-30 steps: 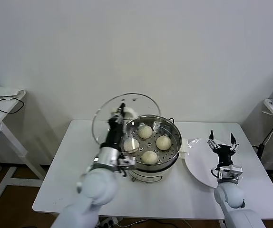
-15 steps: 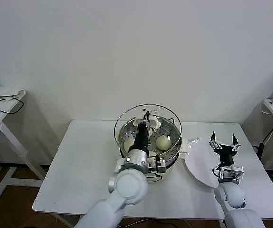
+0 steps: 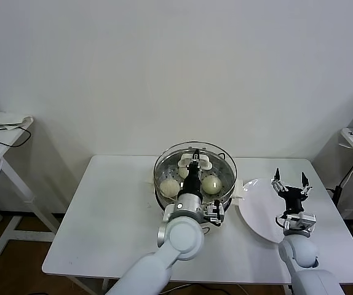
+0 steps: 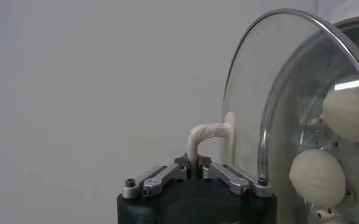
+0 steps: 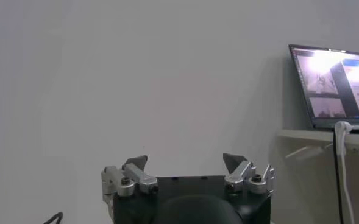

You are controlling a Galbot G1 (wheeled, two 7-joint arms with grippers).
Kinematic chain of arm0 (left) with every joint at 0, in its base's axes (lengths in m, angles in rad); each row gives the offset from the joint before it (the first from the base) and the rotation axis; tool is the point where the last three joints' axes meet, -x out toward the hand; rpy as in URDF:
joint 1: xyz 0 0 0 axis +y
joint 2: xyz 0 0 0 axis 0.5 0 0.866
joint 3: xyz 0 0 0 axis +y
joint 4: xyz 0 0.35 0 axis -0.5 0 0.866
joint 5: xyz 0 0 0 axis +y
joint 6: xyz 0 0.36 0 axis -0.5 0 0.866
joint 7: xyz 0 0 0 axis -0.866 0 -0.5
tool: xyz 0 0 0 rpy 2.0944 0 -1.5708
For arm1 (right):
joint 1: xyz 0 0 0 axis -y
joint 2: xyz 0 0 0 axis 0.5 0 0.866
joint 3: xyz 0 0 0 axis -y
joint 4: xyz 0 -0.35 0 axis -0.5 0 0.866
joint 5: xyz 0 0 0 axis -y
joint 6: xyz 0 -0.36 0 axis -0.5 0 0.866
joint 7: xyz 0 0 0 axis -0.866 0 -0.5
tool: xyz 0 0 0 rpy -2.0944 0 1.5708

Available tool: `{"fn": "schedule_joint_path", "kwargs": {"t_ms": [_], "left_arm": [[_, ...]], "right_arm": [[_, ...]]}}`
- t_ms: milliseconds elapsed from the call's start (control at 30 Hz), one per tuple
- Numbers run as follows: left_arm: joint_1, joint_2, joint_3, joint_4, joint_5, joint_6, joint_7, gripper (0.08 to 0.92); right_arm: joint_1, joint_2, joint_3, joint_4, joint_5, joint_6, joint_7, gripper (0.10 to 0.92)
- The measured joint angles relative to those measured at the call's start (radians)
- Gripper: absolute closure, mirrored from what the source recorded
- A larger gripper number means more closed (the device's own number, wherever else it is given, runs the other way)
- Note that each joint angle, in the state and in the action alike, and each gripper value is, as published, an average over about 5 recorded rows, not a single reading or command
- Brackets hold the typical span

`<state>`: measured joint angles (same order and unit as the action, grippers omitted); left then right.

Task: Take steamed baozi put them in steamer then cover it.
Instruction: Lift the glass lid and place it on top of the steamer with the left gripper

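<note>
The buns (image 3: 210, 183) sit inside the steamer (image 3: 228, 195) at table centre, so loading looks done. The left gripper (image 3: 193, 161), clamped on the glass lid's (image 3: 195, 147) handle, holds it over the pot; seating remains. The right gripper (image 3: 291, 182), at three o'clock over the empty plate (image 3: 256, 209), waits wide open.

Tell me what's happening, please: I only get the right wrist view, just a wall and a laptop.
Observer: The left end effector holds a glass lid by its handle over the steamer.
Operator: Anything inside?
Observer: Baozi lie on its tray, seen through the glass.
Operator: And the arm whose camera I'm watching?
Observer: The right end effector is open, holding nothing, by a white plate.
</note>
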<state>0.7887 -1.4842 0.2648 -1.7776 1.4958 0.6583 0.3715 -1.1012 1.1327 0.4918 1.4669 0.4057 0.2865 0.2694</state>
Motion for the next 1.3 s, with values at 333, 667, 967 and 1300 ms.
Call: {"fn": "schedule_joint_path", "kwargs": {"t_ms": [333,667,967,1300], "left_arm": [[0.0,-0.024,0.006,0.065,0.015,0.007,-0.027,0.813],[0.009,-0.029,0.003,0.09,0.038,0.008,-0.035,0.813],[0.028,-0.038,0.001,0.107,0.06,-0.004,-0.051,0.813],[0.033,-0.043,-0.007,0.135,0.078,-0.02,-0.069,0.813]], "right_arm": [[0.003,-0.005,0.0,-0.004,0.0,-0.001,0.0,0.203],[0.011,-0.008,0.0,-0.006,0.003,-0.001,0.0,0.203],[0.015,-0.007,-0.001,-0.011,0.002,-0.001,-0.001,0.203],[0.013,-0.009,0.002,-0.01,0.002,0.0,-0.001,0.203]]}}
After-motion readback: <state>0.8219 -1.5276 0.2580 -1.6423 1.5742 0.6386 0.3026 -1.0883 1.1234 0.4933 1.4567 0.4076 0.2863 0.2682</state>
